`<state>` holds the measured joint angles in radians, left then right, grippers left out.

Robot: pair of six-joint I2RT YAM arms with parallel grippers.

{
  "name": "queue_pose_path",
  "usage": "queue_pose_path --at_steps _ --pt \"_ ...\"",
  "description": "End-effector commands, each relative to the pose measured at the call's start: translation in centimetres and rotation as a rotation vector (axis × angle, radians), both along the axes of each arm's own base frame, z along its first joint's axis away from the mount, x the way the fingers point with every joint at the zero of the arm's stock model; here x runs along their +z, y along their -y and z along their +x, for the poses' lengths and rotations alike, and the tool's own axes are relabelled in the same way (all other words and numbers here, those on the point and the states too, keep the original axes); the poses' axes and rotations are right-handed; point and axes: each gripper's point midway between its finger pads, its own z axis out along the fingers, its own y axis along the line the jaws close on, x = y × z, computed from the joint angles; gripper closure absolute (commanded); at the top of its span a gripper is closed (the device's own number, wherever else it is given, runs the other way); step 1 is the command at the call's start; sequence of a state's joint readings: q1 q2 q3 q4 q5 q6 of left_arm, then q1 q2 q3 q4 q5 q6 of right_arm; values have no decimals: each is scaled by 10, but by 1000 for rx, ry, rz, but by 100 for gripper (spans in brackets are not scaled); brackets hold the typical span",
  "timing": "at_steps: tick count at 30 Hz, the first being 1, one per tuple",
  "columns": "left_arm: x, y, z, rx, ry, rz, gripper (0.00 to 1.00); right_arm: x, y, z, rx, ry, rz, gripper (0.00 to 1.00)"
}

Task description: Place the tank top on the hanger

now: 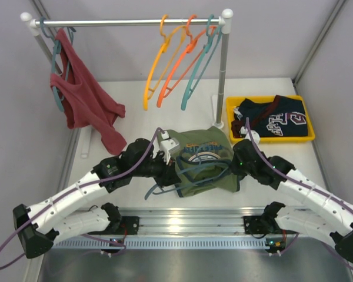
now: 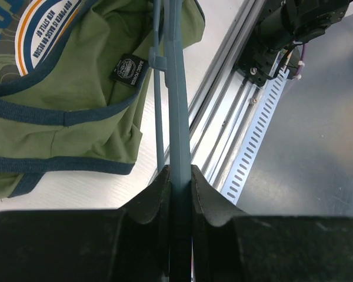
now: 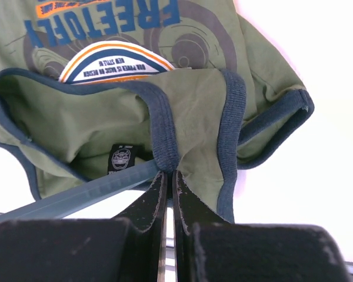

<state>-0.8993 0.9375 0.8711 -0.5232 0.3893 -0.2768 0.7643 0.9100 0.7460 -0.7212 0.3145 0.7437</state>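
Seen from the top external camera, the tank top [image 1: 207,160] lies bunched on the white counter [image 1: 135,100] between the two arms, just far of the base rail [image 1: 182,223]. The hanger [image 1: 163,189] is partly worked into it, with one slate loop sticking out at the near-left side. The left hand [image 1: 166,166] sits at the garment's left edge and the right hand [image 1: 236,164] at its right edge. This split seems meant to let one arm steer the hanger while the other holds the cloth open. The red tank top [image 1: 85,97], the spare hangers on the rack [image 1: 176,59] and the yellow tray [image 1: 270,140] at the right stand well apart from the work. In the left wrist view, the left hand [image 2: 180,176] is pressed together on the hanger's [image 2: 175,106] flat bar, which runs straight away from it over the tank top's [image 2: 76,88] near edge, beside the black label [image 2: 128,69]. Gripping the bar end-on probably lets the arm push it in like a rod. In the right wrist view, the right hand [image 3: 167,179] pinches the tank top [image 3: 106,111] at a shoulder strap [image 3: 194,117], where the dark trim bands [image 3: 165,135] come together, keeping that opening raised. The hanger [image 3: 76,200] slants in from the left beneath the label towards the fingers. Whether its tip has passed under the strap cannot be told.
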Motion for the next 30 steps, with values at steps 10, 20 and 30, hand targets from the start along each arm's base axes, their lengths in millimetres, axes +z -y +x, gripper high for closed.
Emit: queue_pose_path --at_steps 10,20,30 --pt "17 29 13 -54 130 -178 100 55 -17 7 73 104 63 100" --pt "17 64 36 -61 193 -316 100 56 -23 7 99 116 79 100" --pt "-8 87 42 -99 107 -351 100 57 -25 12 111 164 92 100"
